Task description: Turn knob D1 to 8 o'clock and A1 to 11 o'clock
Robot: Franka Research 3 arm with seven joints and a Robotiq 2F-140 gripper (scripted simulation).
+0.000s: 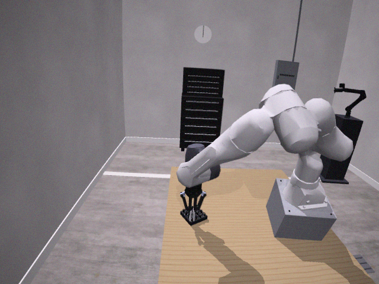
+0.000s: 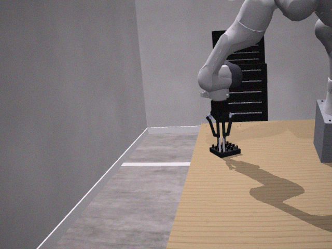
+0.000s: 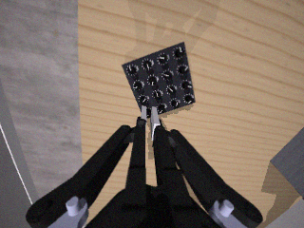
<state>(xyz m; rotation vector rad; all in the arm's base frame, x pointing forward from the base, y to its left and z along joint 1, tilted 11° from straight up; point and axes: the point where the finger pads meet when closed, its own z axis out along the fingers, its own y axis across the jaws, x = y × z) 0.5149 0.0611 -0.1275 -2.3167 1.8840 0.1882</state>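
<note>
The knob box [image 1: 198, 216] is a small black square box with a four-by-four grid of black knobs with white lines. It stands on the wooden table near the left edge, and it also shows in the exterior view [image 2: 224, 150] and in the wrist view [image 3: 161, 81]. My gripper [image 3: 148, 112] points straight down onto the box, as the top view [image 1: 192, 213] and the exterior view [image 2: 220, 147] also show. Its fingers stand narrow, shut on the knob at the box's corner nearest to the wrist camera. The fingertips mostly hide that knob. The printed names are too small to read.
The grey base block [image 1: 300, 211] of the arm stands on the table to the right of the box; its corner shows in the wrist view [image 3: 291, 163]. The table's left edge [image 2: 184, 177] runs close to the box, with floor below. A black drawer cabinet [image 1: 202, 108] stands behind.
</note>
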